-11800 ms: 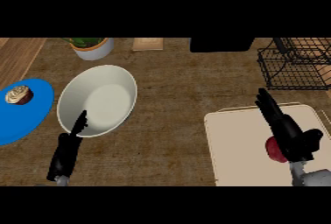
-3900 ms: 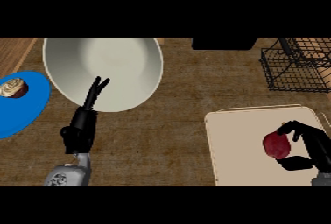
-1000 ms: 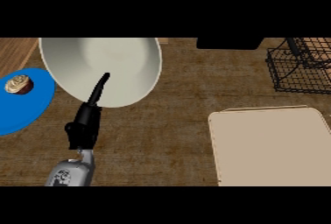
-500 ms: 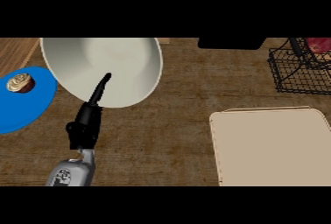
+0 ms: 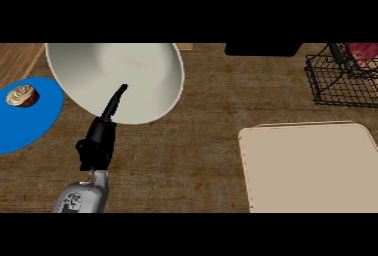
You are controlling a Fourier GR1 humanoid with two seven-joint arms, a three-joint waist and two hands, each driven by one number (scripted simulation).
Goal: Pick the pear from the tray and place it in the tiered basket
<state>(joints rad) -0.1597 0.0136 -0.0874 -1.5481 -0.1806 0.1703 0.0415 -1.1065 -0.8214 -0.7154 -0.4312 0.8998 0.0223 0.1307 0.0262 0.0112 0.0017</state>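
At the far right corner of the desk (image 5: 214,145), the pear (image 5: 363,50) shows as a red shape cut by the view's upper edge. It lies within the outline of the basket (image 5: 332,85), behind the black wires. Whether it rests on a tier or hangs above one cannot be told. A dark slanted bar just left of the pear cannot be identified.

The basket stands at the far right, its wire mesh reaching the right edge of the view. The tray (image 5: 310,170), pale beige with rounded corners, lies near and right, just near of the basket and apart from it. The pear is well apart from the tray.

On the left side, the left hand (image 5: 98,142) comes in from the near edge on a grey forearm (image 5: 81,197). Its fingers (image 5: 116,97) are straight and held together, pointing far and slightly right, closed on the rim of the white plate and holding it up. The fingertips overlap the near part of the white plate (image 5: 140,65).

The white plate is raised and tilted above the far left centre of the desk. Left of it, the blue plate (image 5: 29,127) runs off the left edge of the view and carries a cupcake (image 5: 22,95) on its far part. The two plates appear just beside each other. A black object (image 5: 262,48) sits at the far edge, between the white plate and the basket.
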